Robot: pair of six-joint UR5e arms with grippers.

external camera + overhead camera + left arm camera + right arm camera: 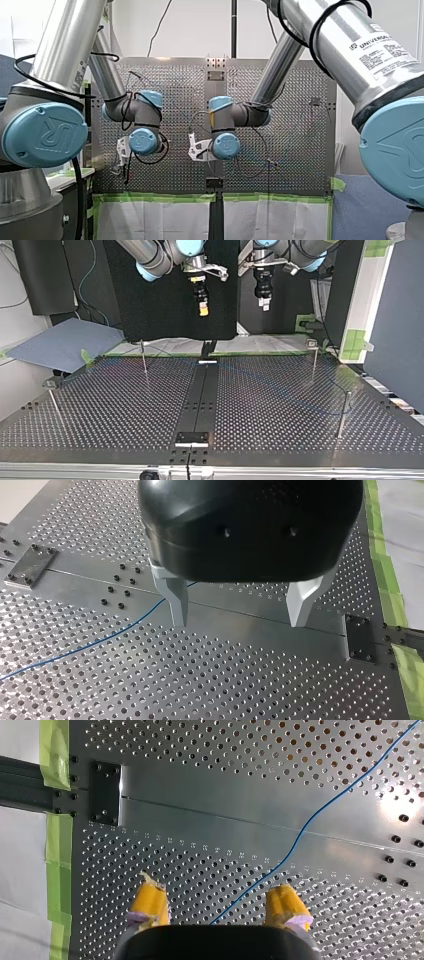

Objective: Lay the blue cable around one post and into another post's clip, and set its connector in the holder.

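Blue cable lay loose on the perforated desk, a thin slanting line across the holes and the smooth centre strip. In the right wrist view it passed between the yellow pads of my right tool, which stood wide open above the desk and gripped nothing. In the left wrist view the cable ran across the desk and slipped behind one metal finger of my left tool, which was also spread wide and empty. In the top view both tools hung well above the desk, clear of a thin upright post. Green tape edged the desk beside a black plate.
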